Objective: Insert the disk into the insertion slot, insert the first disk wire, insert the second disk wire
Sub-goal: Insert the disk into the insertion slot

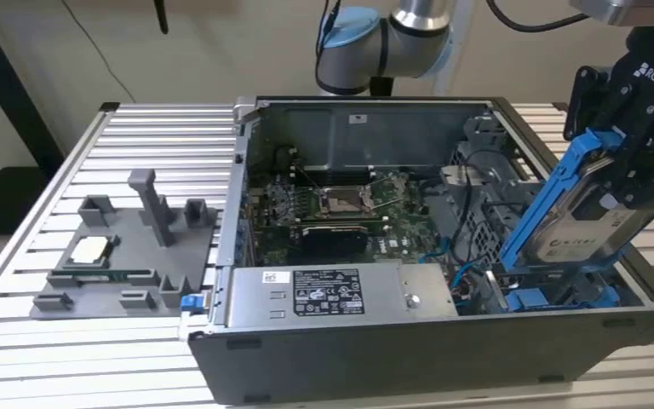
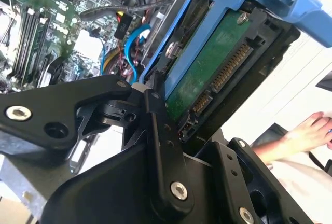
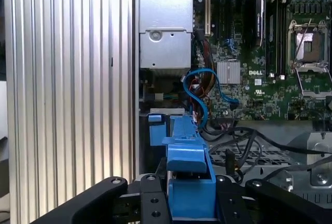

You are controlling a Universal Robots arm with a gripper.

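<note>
Black hand (image 1: 622,170) clamped on flat silver-grey hard drive in bright blue plastic carrier frame (image 1: 582,234), drive tilted, lower end at grey metal drive bay with blue rails (image 1: 554,296), 4 o'clock in exterior view. Grey power supply box (image 1: 418,298) at bay's 9 o'clock.

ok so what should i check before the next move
1. Grip: gripper shut on the disk: ok.
2. Disk level with the insertion slot: not ok, it stands steeply tilted, lower end near the slot.
3. The blue cable clear of the slot: cannot tell.
4. The disk connector free of wires: ok, bare.
5. A person's hand clear of the gripper: ok.
</note>
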